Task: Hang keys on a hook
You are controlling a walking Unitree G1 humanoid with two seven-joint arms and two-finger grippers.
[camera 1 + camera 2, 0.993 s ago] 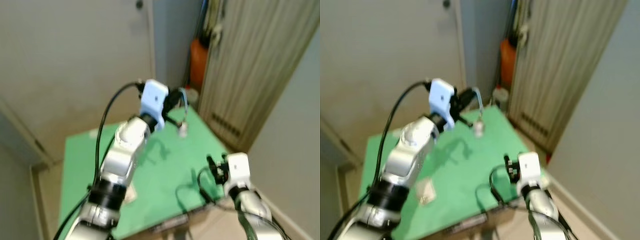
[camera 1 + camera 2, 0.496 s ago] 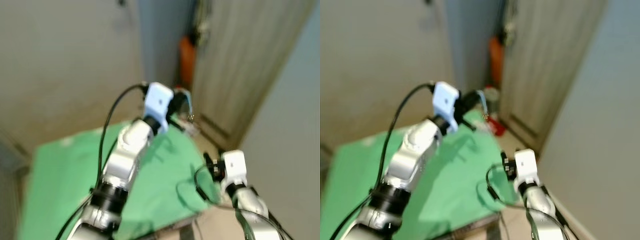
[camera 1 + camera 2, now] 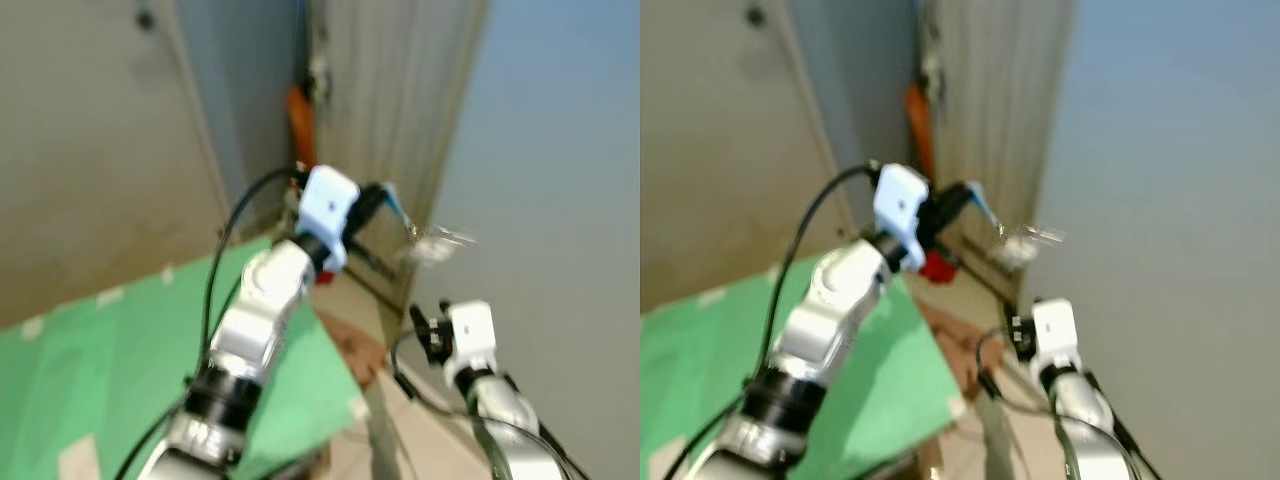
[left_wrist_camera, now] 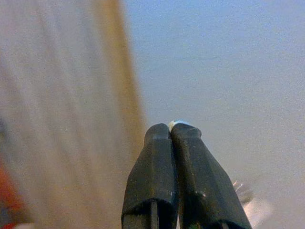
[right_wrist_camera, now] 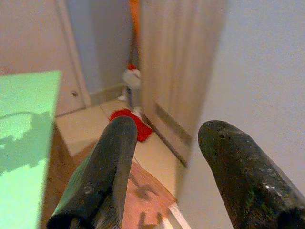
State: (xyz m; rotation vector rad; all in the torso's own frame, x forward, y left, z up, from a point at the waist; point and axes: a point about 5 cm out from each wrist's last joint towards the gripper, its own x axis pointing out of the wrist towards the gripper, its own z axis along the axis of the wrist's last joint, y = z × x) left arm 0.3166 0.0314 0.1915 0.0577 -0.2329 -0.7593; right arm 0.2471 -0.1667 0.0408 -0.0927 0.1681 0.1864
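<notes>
- Left claw (image 3: 385,195) is raised past the counter's (image 3: 120,340) edge, clenched on a blue tag from which the keys (image 3: 432,245) dangle; a second ago they hung above the green top, now before the pale wall (image 3: 560,150).
- Keys are blurred, their long axis roughly level, pointing to the wall.
- Right claw (image 5: 164,157) sits low, fingers spread, holding nothing.
- Beyond: slatted door (image 3: 400,90), orange thing (image 3: 300,115) in the corner.
</notes>
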